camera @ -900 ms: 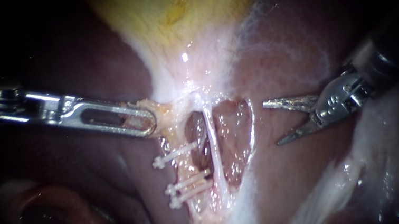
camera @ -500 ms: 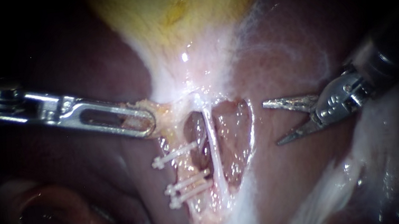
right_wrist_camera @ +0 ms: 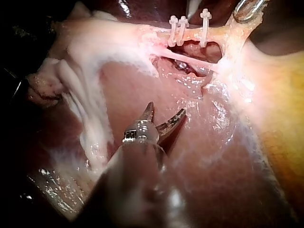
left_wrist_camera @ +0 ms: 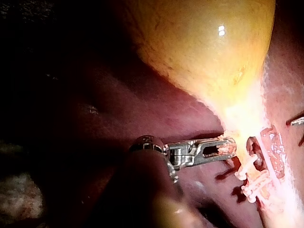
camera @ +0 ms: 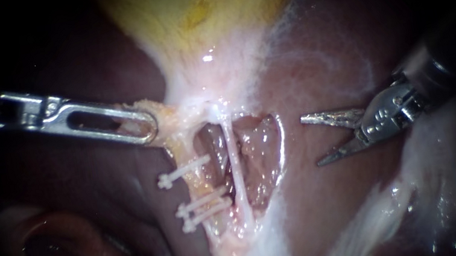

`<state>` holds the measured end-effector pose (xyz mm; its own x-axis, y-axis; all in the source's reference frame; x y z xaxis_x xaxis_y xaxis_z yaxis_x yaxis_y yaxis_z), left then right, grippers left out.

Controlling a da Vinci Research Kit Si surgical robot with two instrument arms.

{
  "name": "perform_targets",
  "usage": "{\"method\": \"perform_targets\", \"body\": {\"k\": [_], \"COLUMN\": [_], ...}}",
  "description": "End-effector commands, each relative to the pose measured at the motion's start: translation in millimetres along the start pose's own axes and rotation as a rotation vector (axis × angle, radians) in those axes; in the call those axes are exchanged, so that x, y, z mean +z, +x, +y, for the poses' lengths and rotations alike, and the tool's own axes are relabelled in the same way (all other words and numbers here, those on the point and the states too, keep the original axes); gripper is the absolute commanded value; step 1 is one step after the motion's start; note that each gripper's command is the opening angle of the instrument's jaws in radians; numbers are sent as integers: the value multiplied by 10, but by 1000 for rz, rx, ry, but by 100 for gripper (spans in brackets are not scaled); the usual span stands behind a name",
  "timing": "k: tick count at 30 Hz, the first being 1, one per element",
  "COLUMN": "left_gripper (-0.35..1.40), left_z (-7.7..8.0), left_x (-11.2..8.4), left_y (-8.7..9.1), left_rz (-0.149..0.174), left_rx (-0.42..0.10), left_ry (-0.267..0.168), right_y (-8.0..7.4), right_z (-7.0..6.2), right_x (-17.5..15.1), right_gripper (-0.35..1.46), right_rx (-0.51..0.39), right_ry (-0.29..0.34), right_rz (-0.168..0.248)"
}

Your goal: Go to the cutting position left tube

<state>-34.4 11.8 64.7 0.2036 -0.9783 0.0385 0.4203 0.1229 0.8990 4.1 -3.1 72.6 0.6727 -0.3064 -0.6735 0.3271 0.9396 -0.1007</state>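
Tugging back, the left instrument (camera: 142, 126), claw pinching tissue (camera: 169, 125) below the gallbladder (camera: 203, 9), has drawn the clipped left tube (camera: 193, 185) taut; the right instrument (camera: 310, 140), claw spread, stays well apart, its approach still owed.

Your endoscope: close above tissue, looking down. Gallbladder (camera: 202, 3) at top, clips (camera: 204, 207) on left tube (camera: 181, 150) near centre, left instrument (camera: 147, 130) in from left, right instrument (camera: 311, 141) from right.

Your left wrist camera: behind own shaft, looking along it, farther back. Gallbladder and clips ahead.

Your right wrist camera: behind own open jaws, low over liver (right_wrist_camera: 204, 156), facing clips from opposite side.

All three share clips, left tube, tissue (camera: 162, 120) your left instrument grips.
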Motion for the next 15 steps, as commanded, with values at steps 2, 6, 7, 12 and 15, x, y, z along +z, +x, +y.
{"method": "perform_targets", "body": {"k": [2,6,7,12,15], "left_gripper": [-35,-35,-35,-35,-35], "left_z": [0,0,0,0,0], "left_x": [-4,-4,-4,-4,-3], "left_y": [-1,-1,-1,0,0], "left_rz": [-1,-2,-2,-3,-3], "left_rx": [7,5,5,5,6], "left_ry": [-2,-4,-4,-4,-4], "right_y": [1,1,1,1,2], "right_z": [0,0,0,0,1], "right_x": [0,-1,-1,-1,-2], "right_gripper": [145,145,145,145,145], "right_rx": [0,0,0,1,1], "right_ry": [0,0,0,1,1], "right_rz": [0,1,1,1,1]}}
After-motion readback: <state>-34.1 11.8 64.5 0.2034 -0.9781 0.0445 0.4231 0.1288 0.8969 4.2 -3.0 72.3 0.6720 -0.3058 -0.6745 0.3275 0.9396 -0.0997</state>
